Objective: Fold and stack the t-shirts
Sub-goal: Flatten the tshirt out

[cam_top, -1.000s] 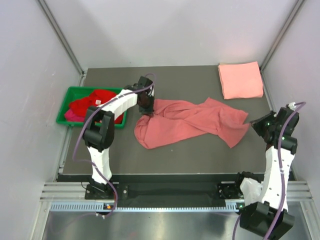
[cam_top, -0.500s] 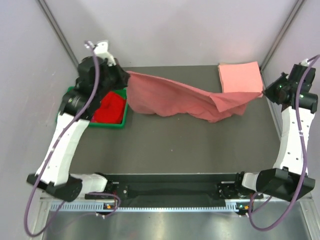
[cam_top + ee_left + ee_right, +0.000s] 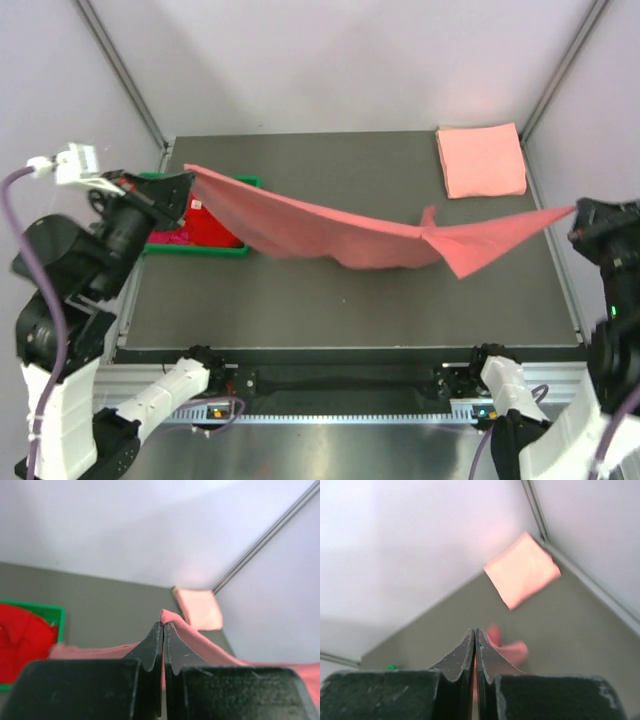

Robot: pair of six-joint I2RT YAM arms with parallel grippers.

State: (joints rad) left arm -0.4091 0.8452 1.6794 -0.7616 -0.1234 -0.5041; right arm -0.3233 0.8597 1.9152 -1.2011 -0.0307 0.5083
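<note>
At the table's (image 3: 330,310) left edge sits a green bin (image 3: 205,251) with the red t-shirts (image 3: 212,225) heaped inside. Above it, the left gripper (image 3: 163,626) is clenched on one end of the dusty rose t-shirt (image 3: 330,232), cloth pinched between jaws that show no gap. That shirt hangs in the air across the middle of the table, sagging toward the surface, apparently pulled wide so that it can be laid flat for folding. At the far right corner lies the folded salmon t-shirt (image 3: 481,160), likely the base of the stack. Off the right edge, the right gripper (image 3: 474,632) is likewise clamped on the shirt's opposite end, jaws pressed together on the cloth.
</note>
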